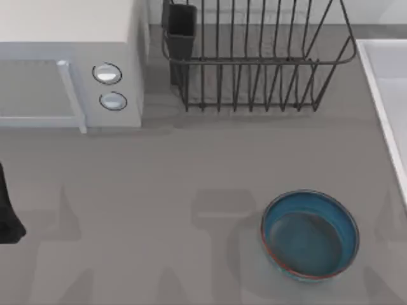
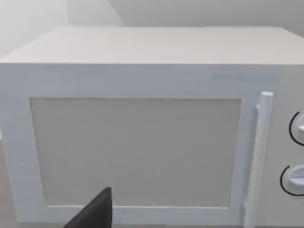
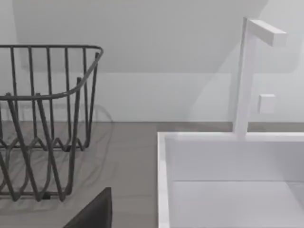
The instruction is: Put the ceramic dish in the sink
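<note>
I see the ceramic dish [image 1: 310, 234] upright on the table [image 1: 159, 190], apart from the sink [image 1: 388, 95]. My left gripper [image 1: 7, 213] sits at the table's left edge; I cannot tell its jaws' state. I read no writing.

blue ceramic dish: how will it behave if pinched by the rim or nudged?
The ceramic dish looks rigid and glazed, so probably slippery in a rim pinch. Wide and shallow, sitting upright on the counter, it should slide rather than tip. Ceramic likely chips if dropped.

Blue-glazed ceramic dish [image 1: 310, 234] sits upright on the counter, apart from the white sink [image 1: 381, 82] at right.
</note>
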Available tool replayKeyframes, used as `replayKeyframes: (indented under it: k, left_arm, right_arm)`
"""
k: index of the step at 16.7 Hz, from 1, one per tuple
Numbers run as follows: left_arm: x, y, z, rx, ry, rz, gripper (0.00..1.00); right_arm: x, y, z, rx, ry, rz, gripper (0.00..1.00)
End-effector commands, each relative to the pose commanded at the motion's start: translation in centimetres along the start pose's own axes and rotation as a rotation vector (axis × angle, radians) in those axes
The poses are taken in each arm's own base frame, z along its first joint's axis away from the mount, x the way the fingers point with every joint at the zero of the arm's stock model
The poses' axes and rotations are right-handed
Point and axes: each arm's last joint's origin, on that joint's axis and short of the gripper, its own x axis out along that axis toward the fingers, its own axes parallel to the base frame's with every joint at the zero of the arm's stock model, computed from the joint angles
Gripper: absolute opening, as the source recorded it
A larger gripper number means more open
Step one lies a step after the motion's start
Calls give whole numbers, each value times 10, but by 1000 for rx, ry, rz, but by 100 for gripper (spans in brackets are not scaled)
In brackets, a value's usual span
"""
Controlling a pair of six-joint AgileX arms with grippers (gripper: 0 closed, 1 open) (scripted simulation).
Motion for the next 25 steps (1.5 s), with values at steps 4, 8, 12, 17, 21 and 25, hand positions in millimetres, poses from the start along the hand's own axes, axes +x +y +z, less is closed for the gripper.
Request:
replayKeyframes:
  k: [4, 8, 12, 17, 21, 25]
  left_arm:
    - [0, 0, 0, 0, 0, 0, 100]
    - [0, 0, 0, 0, 0, 0, 100]
    - [0, 0, 0, 0, 0, 0, 100]
    - [0, 0, 0, 0, 0, 0, 100]
    - [0, 0, 0, 0, 0, 0, 100]
    - [0, 0, 0, 0, 0, 0, 100]
  right_arm:
    - [0, 1, 5, 16, 34, 11, 100]
    - [5, 8, 35, 86, 218, 56, 100]
    - [32, 23, 76, 156, 560, 95, 100]
    - [99, 64, 87, 147, 1104, 77, 100]
    - [136, 102, 75, 73, 1418, 29, 100]
    - [150, 124, 69, 13, 1561, -5, 100]
